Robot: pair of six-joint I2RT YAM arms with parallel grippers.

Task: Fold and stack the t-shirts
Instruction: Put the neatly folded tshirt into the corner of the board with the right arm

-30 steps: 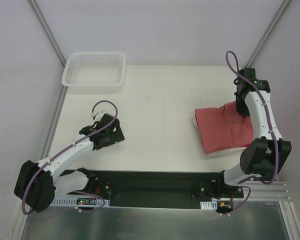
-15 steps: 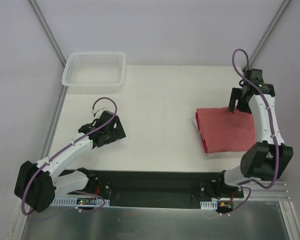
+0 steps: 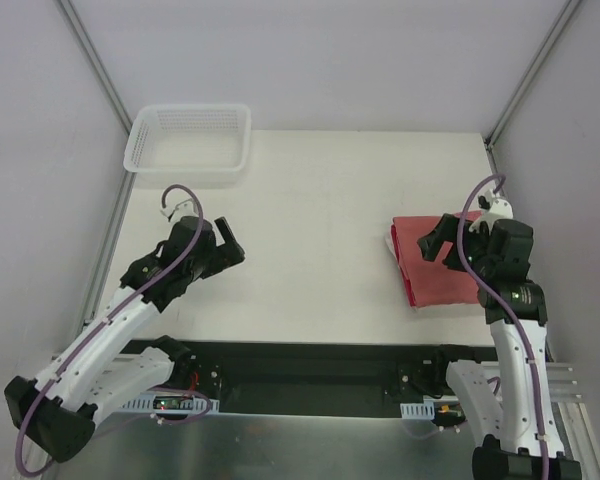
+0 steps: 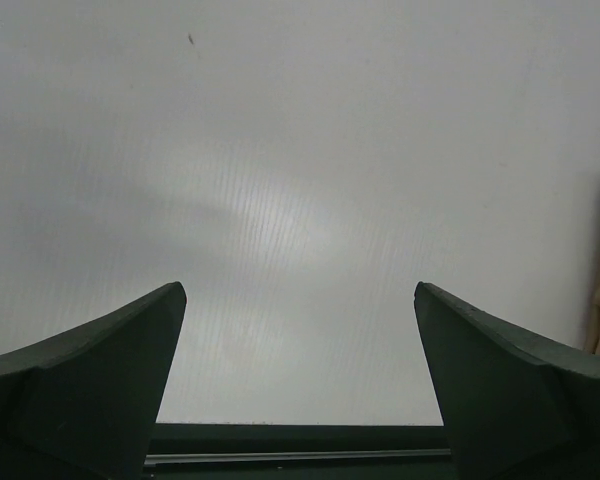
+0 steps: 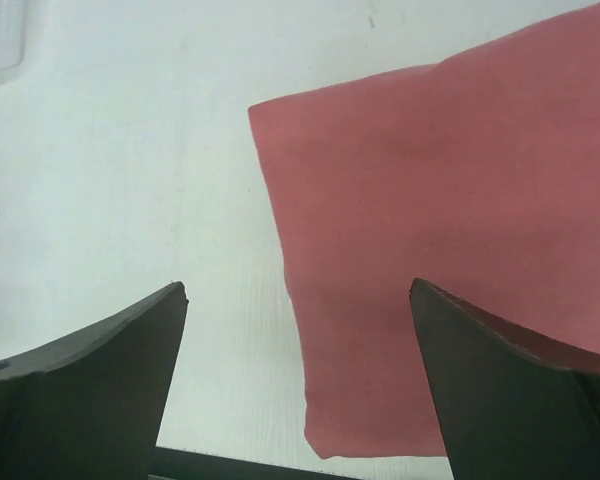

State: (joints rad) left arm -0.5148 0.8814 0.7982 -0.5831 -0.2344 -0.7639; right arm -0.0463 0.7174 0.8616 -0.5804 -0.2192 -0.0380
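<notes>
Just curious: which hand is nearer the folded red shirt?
Right. The right hand hovers open above the folded red shirt; the left hand hangs over the table, far to its left.

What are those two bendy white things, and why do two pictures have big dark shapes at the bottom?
Those are two robot arms, each ending in a two-finger pincer called a gripper. The wide picture looks down from above: you see the left gripper, the right gripper, a white basket and folded pink-red t-shirts on the table. The other two pictures come from little cameras on the wrists, so the dark shapes are the robot's own fingers. The right wrist camera looks at the t-shirts. Both grippers are open and hold nothing.
</notes>
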